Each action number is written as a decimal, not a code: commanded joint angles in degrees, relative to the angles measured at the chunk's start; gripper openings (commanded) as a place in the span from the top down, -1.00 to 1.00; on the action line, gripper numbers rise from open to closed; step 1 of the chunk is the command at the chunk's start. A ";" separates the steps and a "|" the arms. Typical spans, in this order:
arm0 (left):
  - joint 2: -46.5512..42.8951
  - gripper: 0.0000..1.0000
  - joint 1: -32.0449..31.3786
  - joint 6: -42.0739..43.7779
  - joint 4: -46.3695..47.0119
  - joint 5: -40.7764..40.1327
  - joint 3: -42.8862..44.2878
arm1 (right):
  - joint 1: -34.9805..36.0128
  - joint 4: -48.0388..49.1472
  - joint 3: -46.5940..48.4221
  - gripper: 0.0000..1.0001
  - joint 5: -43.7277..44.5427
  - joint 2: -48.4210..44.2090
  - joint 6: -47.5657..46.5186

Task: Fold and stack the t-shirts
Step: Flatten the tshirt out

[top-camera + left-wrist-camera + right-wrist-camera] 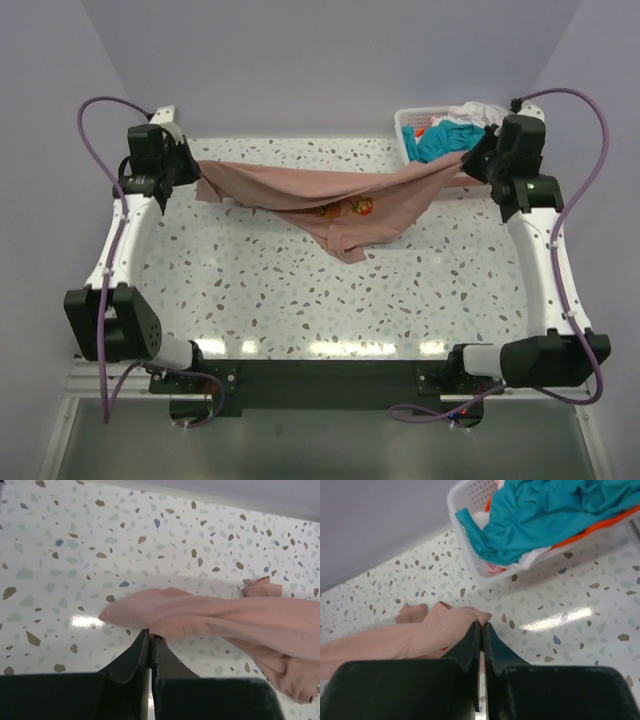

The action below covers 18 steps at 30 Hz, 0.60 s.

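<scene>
1. Salmon-pink t-shirt (340,205): stretched as a band across the upper part of the top view, held at both ends. The middle sags toward frame centre, with an orange-yellow print showing there. Whether the sag rests on the terrazzo tabletop (300,300) cannot be told.
2. Left gripper (150,639): fingers pressed together, pinching a hemmed edge of the pink cloth at upper left of the top view.
3. Right gripper (482,630): fingers likewise pressed together on a bunched corner, at upper right.
4. Step in hand, as I judge it: spreading the shirt out before the first fold. No fold made, no stack begun.
5. Next move calls for lowering both ends evenly and drawing toward the lower part of the frame so the sagging middle lies flat, not bunched.
6. Edges: the white lattice basket (465,555) sits just beside the right gripper, with a teal t-shirt (545,515) and orange cloth (600,527) spilling over its rim, so there is a snag risk there. The back wall is close behind the shirt.
7. Open room: bare tabletop fills the centre and lower part of the frame.
</scene>
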 commanded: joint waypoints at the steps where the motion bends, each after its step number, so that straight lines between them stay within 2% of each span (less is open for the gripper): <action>1: -13.22 1.00 0.28 -1.54 2.28 -6.00 -3.44 | -0.08 8.80 -1.51 1.00 2.41 -8.92 -2.06; 4: -20.89 1.00 0.28 -3.22 2.72 -8.47 -7.31 | -0.08 10.91 -2.04 1.00 5.65 -12.19 -3.30; 6: -23.02 1.00 0.28 -3.13 2.02 -10.66 -7.76 | -0.16 11.53 -1.95 1.00 6.45 -14.04 -4.44; 9: -23.56 1.00 0.37 -2.43 1.67 -9.71 -7.67 | -0.16 11.62 -1.95 1.00 7.60 -14.48 -4.53; 15: -9.17 1.00 0.89 -0.67 2.11 -2.94 -7.68 | -0.08 10.74 -3.27 1.00 6.46 -7.56 -1.55; 17: -1.87 1.00 1.07 0.03 2.64 -2.23 -5.48 | -0.08 11.70 -3.45 1.00 5.67 -5.18 -1.46; 18: 0.59 0.92 1.16 0.56 2.29 -1.62 -4.34 | -0.16 11.97 -3.80 1.00 5.23 -4.21 -1.37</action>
